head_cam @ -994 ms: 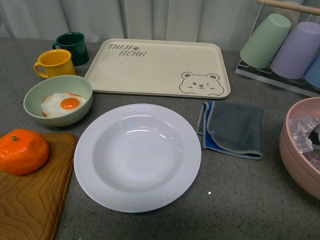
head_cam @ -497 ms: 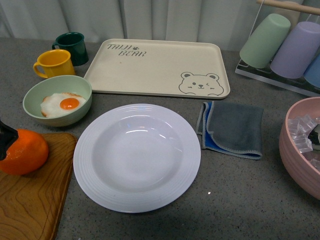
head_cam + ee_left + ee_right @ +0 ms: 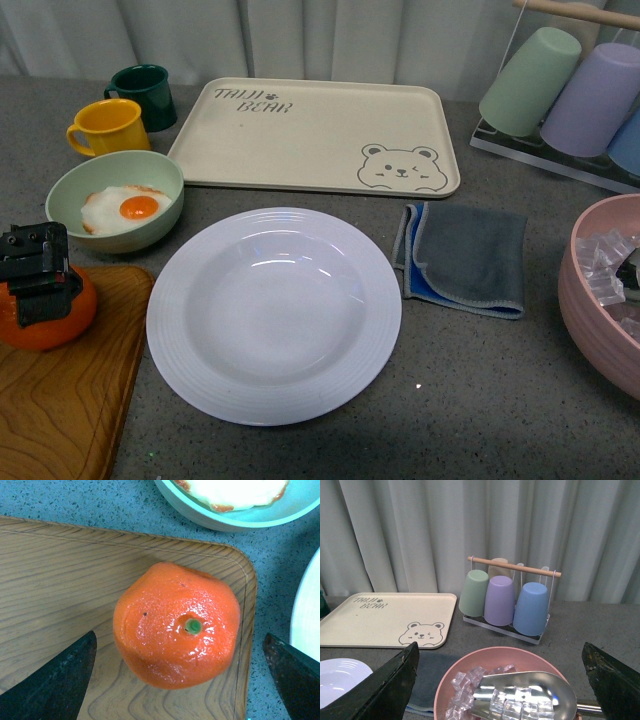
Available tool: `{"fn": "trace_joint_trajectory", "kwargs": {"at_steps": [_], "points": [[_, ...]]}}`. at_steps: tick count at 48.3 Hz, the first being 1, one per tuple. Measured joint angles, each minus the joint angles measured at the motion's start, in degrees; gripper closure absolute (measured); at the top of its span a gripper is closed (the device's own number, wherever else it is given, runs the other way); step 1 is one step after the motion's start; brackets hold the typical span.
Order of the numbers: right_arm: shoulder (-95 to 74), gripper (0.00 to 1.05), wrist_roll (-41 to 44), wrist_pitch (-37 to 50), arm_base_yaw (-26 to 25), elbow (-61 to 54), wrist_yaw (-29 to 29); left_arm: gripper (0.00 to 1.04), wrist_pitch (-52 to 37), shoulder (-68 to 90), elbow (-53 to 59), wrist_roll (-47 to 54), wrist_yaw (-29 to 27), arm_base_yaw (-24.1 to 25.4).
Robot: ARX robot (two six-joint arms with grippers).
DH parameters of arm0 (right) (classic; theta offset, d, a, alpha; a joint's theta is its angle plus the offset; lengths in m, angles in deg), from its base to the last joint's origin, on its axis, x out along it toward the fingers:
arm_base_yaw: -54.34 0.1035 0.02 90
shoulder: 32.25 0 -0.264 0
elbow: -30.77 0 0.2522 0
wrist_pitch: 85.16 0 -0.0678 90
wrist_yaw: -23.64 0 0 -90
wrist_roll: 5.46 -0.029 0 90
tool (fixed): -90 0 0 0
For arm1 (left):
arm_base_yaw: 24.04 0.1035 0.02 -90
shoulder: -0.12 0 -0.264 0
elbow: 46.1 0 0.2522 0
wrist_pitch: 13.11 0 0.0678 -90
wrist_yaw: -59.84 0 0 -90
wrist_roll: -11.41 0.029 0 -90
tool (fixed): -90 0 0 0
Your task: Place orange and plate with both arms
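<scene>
The orange [image 3: 50, 322] sits on the wooden board [image 3: 70, 400] at the front left; in the left wrist view the orange [image 3: 176, 625] shows its green stem spot. My left gripper [image 3: 40, 275] hangs right over it, open, its dark fingertips [image 3: 55, 680] wide on either side and not touching. The white plate [image 3: 275, 315] with a ridged rim lies in the middle of the table. My right gripper [image 3: 500, 690] is open and empty above the pink bowl [image 3: 465, 667]; it is out of the front view.
A pale green bowl [image 3: 115, 200] with a fried egg stands behind the board. Yellow mug [image 3: 108, 127], dark green mug [image 3: 145, 95], cream bear tray [image 3: 315, 135], grey cloth [image 3: 465, 255], cup rack [image 3: 565, 95]. The pink bowl [image 3: 605, 300] holds ice cubes and a metal scoop [image 3: 525, 695].
My left gripper has come into the front view from the left edge and now stands over the orange, hiding its top. Nothing else has moved.
</scene>
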Motion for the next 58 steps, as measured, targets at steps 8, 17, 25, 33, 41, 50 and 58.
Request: {"fn": "trace_joint_trajectory", "kwargs": {"at_steps": [8,17,25,33,41,50,58], "points": [[0.0,0.09,0.0,0.0,0.0,0.0,0.0,0.07,1.2,2.4,-1.8,0.6,0.1,0.0],[0.0,0.09,0.0,0.0,0.0,0.0,0.0,0.24,2.4,4.1,-2.8,0.7,0.3,0.3],[0.0,0.09,0.0,0.0,0.0,0.0,0.0,0.49,3.9,4.1,-3.6,0.5,0.6,0.6],[0.0,0.09,0.0,0.0,0.0,0.0,0.0,0.53,8.8,-0.9,-3.9,-2.0,3.0,-0.2],[0.0,0.09,0.0,0.0,0.0,0.0,0.0,0.53,10.3,-7.5,-4.1,-3.4,2.6,-5.2],[0.0,0.09,0.0,0.0,0.0,0.0,0.0,0.53,10.3,-4.8,-7.0,-6.3,1.4,-14.8],[0.0,0.09,0.0,0.0,0.0,0.0,0.0,0.53,9.7,1.1,-12.4,-8.3,-0.1,-22.2]]}}
